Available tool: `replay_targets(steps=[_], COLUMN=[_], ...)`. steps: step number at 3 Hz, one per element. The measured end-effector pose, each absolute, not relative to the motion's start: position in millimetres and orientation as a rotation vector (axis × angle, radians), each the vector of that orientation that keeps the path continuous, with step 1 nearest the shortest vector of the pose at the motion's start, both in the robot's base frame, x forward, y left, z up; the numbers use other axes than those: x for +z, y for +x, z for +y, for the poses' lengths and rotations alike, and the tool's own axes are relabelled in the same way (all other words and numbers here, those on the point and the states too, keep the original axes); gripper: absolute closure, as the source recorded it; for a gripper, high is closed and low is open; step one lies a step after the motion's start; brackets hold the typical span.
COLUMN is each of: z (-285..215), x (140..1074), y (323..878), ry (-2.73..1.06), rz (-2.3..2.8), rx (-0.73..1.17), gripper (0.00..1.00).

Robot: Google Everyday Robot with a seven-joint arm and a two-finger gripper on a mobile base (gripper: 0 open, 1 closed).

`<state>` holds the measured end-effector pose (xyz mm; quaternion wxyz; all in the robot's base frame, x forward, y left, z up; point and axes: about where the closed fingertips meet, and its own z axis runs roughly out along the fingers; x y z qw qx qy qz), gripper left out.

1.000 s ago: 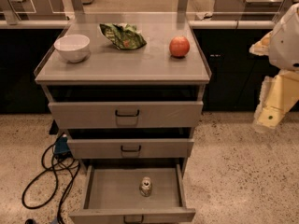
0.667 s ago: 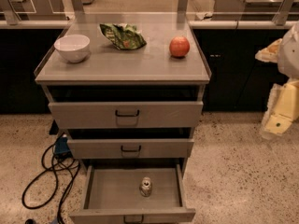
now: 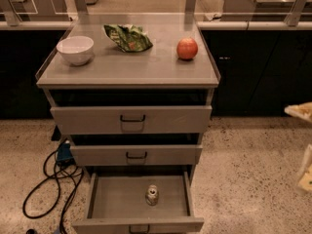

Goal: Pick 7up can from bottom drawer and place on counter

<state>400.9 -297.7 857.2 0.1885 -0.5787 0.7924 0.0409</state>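
Observation:
The 7up can (image 3: 152,195) stands upright on the grey floor of the open bottom drawer (image 3: 109,201), a little right of its middle. The counter (image 3: 136,67) is the flat grey top of the cabinet above it. Only pale parts of my arm show at the right edge of the camera view. What seems to be my gripper (image 3: 307,172) is cut off by that edge, far to the right of the drawer and above floor level, away from the can.
On the counter are a white bowl (image 3: 75,49) at left, a green snack bag (image 3: 128,37) at the back and a red apple (image 3: 187,48) at right. The top and middle drawers are slightly open. Black cables (image 3: 46,184) lie on the floor at left.
My arm has moved right and is almost out of the picture. The can and the things on the counter have not moved.

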Motion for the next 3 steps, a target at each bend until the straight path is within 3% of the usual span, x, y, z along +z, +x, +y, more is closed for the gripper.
replay_targets(steps=[2,3], z=[-356.9,-356.9], x=[696.0,696.0], y=[364.2,364.2], ry=[-1.610,-1.610], rz=[2.510,2.510], rx=[0.350,0.350], gripper=[0.00,0.00])
